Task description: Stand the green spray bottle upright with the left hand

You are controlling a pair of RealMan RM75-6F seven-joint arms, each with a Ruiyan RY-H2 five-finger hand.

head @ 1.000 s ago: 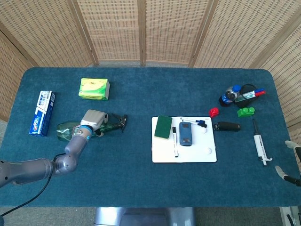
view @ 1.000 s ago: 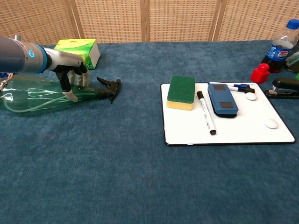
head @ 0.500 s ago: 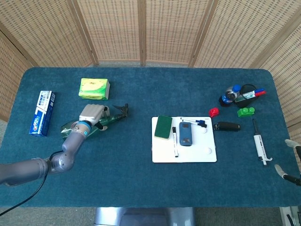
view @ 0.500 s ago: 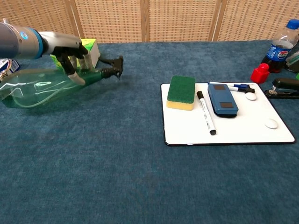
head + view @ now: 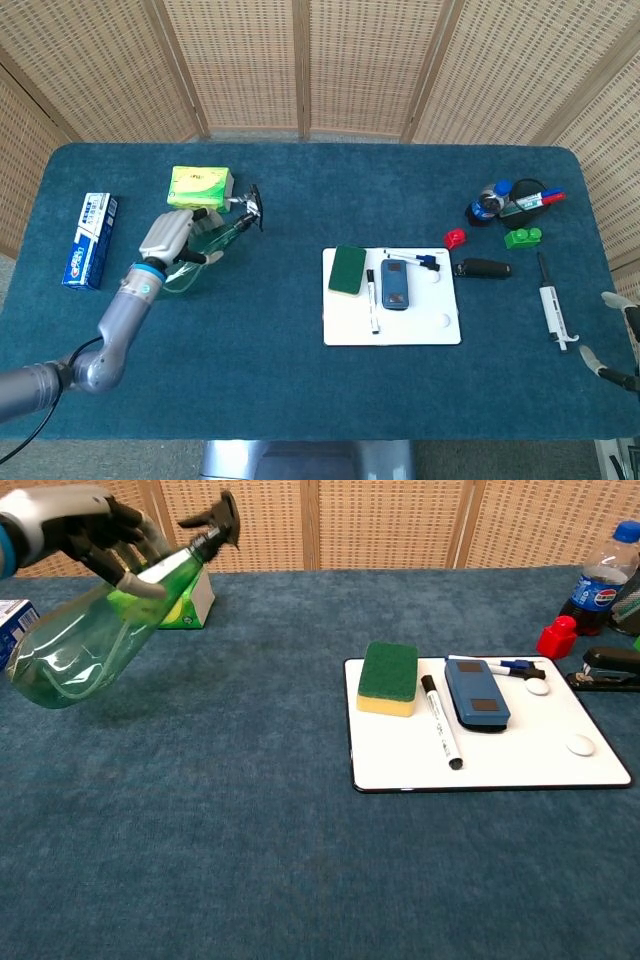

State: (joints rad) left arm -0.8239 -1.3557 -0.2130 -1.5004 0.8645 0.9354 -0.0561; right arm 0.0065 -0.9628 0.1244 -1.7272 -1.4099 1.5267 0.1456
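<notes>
Now left hand [image 5: 75, 525] grips tilted green spray bottle [image 5: 95, 630].

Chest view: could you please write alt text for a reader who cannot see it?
The left hand holds a green spray bottle tilted, nozzle up, off the blue table. To the right, a whiteboard carries a sponge, marker and eraser.
</notes>
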